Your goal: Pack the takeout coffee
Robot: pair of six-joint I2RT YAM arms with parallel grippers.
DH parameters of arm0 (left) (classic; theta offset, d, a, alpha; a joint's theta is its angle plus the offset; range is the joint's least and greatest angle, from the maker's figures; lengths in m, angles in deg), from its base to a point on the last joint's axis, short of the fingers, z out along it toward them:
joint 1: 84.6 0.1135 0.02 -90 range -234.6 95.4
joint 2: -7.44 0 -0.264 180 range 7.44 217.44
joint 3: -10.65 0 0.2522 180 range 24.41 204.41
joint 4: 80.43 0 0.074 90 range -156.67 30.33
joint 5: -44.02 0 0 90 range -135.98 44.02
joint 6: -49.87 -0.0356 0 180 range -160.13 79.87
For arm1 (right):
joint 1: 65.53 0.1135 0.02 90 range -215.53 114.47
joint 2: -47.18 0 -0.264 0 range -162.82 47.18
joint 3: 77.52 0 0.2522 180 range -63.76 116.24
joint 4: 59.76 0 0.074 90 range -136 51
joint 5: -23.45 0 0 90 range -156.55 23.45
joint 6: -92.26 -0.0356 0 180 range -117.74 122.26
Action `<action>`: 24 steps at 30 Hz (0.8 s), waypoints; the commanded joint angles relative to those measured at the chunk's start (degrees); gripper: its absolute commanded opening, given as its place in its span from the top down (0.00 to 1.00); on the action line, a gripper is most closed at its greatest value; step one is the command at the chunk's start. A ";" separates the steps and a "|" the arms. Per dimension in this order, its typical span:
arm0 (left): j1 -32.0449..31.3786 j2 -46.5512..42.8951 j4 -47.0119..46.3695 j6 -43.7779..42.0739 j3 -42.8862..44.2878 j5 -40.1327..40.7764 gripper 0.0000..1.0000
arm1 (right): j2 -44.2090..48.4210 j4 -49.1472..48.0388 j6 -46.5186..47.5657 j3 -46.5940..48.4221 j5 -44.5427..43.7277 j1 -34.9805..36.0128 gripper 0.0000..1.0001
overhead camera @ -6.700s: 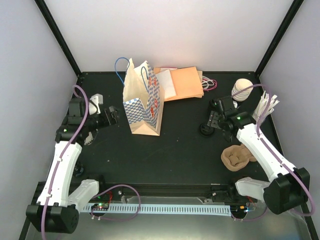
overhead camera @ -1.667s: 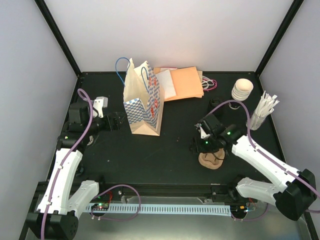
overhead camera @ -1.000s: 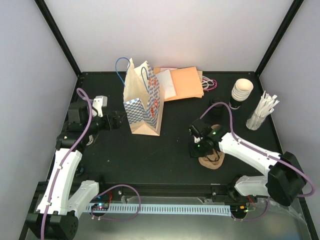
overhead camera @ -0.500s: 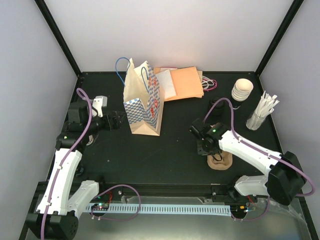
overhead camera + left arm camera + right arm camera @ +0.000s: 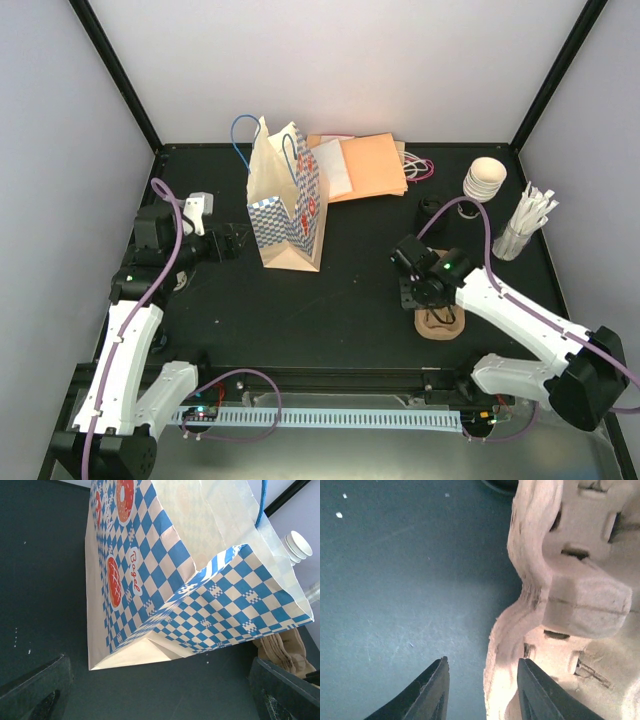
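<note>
The takeout coffee (image 5: 430,208), a small cup under a black lid, stands on the black table behind my right arm. The blue-and-white checked paper bag (image 5: 290,200) stands upright at the back left, and its base and side fill the left wrist view (image 5: 190,580). My left gripper (image 5: 238,243) is wide open just left of the bag's base, nothing between its fingers (image 5: 157,662). My right gripper (image 5: 425,300) points down at the brown pulp cup carrier (image 5: 442,325). Its jaws (image 5: 483,660) stand apart astride the carrier's rim (image 5: 520,610) without pinching it.
A stack of nested cream cups (image 5: 484,180) and a holder of white sticks (image 5: 525,225) stand at the back right. Flat orange paper bags (image 5: 365,165) lie behind the checked bag. The near table edge lies just below the carrier.
My right gripper, shut on the carrier's rim a second ago, has slid the carrier slightly right and opened astride the rim. The left arm has held still.
</note>
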 commanded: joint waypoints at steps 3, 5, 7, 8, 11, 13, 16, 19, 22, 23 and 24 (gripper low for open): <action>-0.33 -1.13 -0.38 -0.68 0.64 -0.83 0.01 | 3.66 2.30 -2.84 -3.69 2.75 -0.30 0.58; -0.31 -1.00 -0.42 -0.74 0.65 -0.88 0.01 | 4.01 2.64 -3.25 -4.64 3.38 -0.26 0.58; -0.32 -0.82 -0.62 -0.73 0.64 -1.07 0.01 | 4.77 2.82 -3.55 -5.63 3.77 -0.21 0.58; -0.33 -0.71 -0.77 -0.68 0.67 -1.18 0.01 | 5.12 2.86 -3.71 -6.07 4.00 -0.23 0.58; -0.31 -0.36 -1.38 -0.44 0.42 -1.50 0.01 | 5.68 2.70 -3.73 -7.01 4.46 -0.19 0.58; -0.33 -0.12 -1.60 -0.22 0.29 -1.71 0.01 | 5.57 2.36 -3.60 -7.54 4.77 -0.19 0.59; -0.32 0.18 -1.76 -0.18 0.37 -1.73 0.01 | 4.89 1.57 -3.45 -8.22 5.18 -0.19 0.60; -0.32 0.19 -1.80 -0.20 0.38 -1.71 0.01 | 4.43 1.31 -3.21 -8.25 5.37 -0.21 0.62; -0.30 0.34 -1.80 -0.26 0.42 -1.74 0.01 | 4.32 1.20 -3.04 -8.15 5.04 -0.19 0.64; -0.33 0.37 -1.81 -0.20 0.38 -1.69 0.01 | 4.28 1.20 -3.03 -8.15 5.07 -0.19 0.65; -0.33 0.45 -1.80 -0.19 0.44 -1.66 0.01 | 4.24 1.24 -2.94 -8.11 5.11 -0.19 0.66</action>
